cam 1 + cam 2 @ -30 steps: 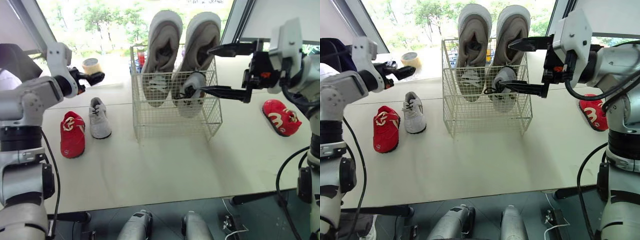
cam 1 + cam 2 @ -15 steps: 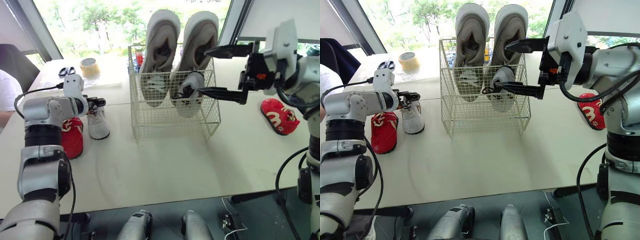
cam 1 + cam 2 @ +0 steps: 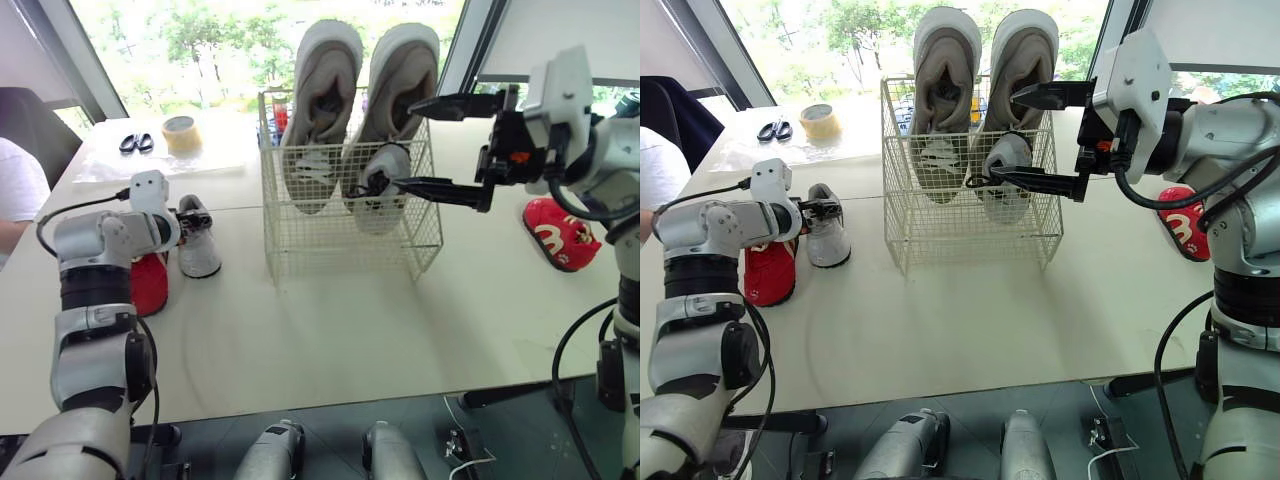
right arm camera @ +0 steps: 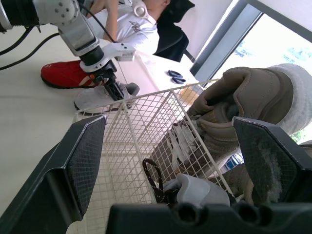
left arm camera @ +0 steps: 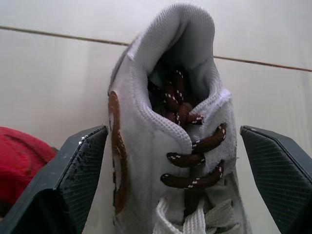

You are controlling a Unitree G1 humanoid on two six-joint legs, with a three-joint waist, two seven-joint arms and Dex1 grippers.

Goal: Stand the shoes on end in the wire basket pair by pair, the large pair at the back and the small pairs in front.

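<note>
White wire basket point(image 3: 350, 225) stands toward the back of the pale table point(image 3: 330, 330), with a window behind it. Two large beige shoes point(image 3: 325, 90) stand on end side by side along its rear, heels up, well above the rim. In front of the right-hand one, one small grey shoe point(image 3: 380, 190) is propped inside the basket.

The right pincer point(image 3: 1005, 135) hangs over the basket's right front with its two black fingers spread wide, gripping nothing. The upper finger lies level with the large shoes. The lower one reaches in to the collar of the small grey shoe; I cannot tell whether it touches.

On the robot's left, a second grey shoe point(image 3: 197, 240) lies flat on the table, well apart from the basket. The left pincer point(image 3: 818, 209) is open around its heel end, one finger on each side, not clamped. Just beside that shoe lies a red shoe point(image 3: 765, 278), partly hidden by the left arm. Another red shoe point(image 3: 555, 232) lies alone at the table's right, beyond the right arm.

So I count six shoes: two beige, two grey, two red.

Near the window on the left sit one roll of tape point(image 3: 180, 132) and one pair of scissors point(image 3: 133, 142). A person's white sleeve point(image 3: 20, 185) shows at the left edge.
</note>
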